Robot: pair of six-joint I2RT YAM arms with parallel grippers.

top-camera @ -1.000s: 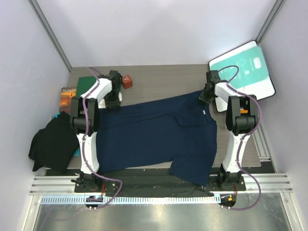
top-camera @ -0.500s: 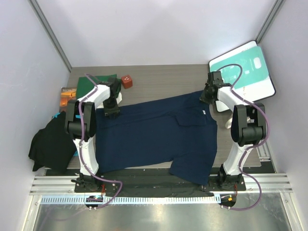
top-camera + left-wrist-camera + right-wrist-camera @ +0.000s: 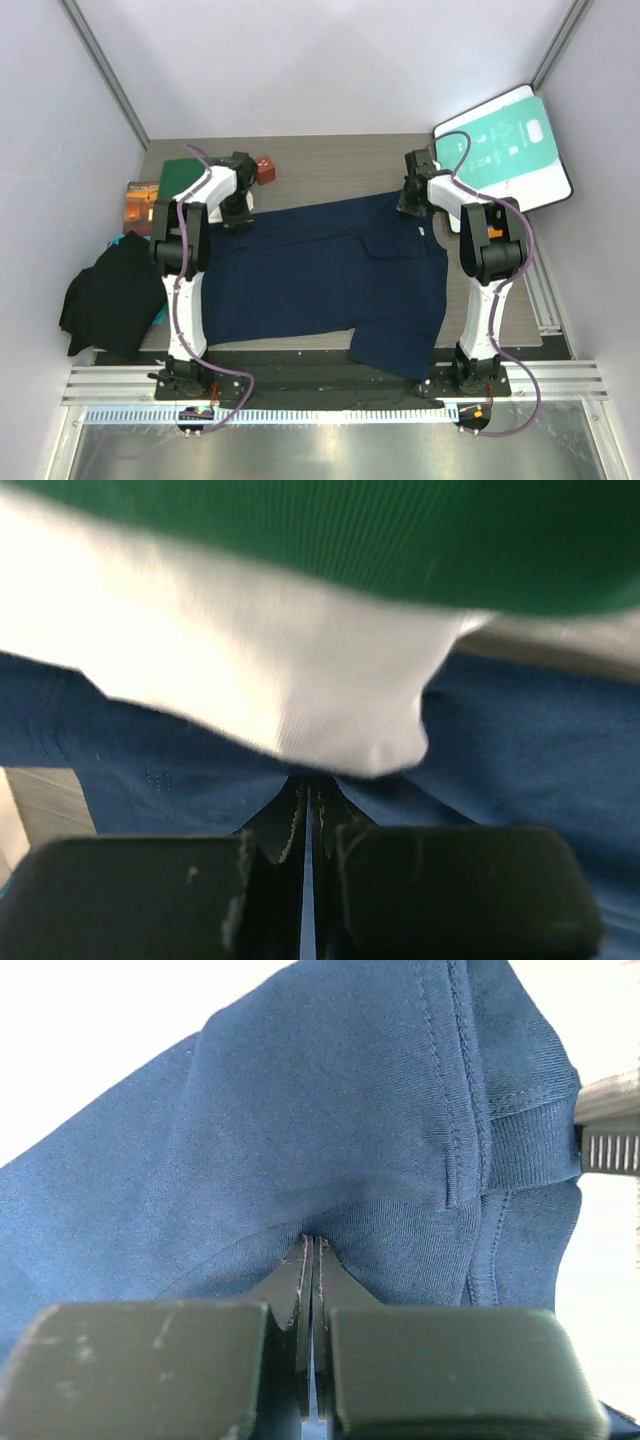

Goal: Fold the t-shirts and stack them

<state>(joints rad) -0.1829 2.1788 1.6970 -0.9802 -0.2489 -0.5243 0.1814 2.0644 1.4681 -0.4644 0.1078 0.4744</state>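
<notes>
A navy blue t-shirt (image 3: 320,280) lies spread across the table, its near right sleeve hanging over the front edge. My left gripper (image 3: 236,212) is at its far left corner, and in the left wrist view the left gripper (image 3: 308,785) is shut on navy cloth (image 3: 520,740). My right gripper (image 3: 410,203) is at the far right corner near the collar. In the right wrist view it (image 3: 312,1242) is shut on a pinch of the navy fabric (image 3: 330,1130). Just beyond the left jaws lie white cloth (image 3: 250,670) and green cloth (image 3: 400,540).
A dark heap of cloth (image 3: 105,295) hangs off the table's left edge. A green folded cloth (image 3: 178,172), a brown-orange book (image 3: 142,200) and a small red-brown block (image 3: 264,168) sit at the back left. A teal-and-white board (image 3: 510,150) lies at the back right.
Both grippers have closed on the shirt's far edge. The right gripper has shifted left with the collar corner, and the left one has shifted slightly along the left corner.
</notes>
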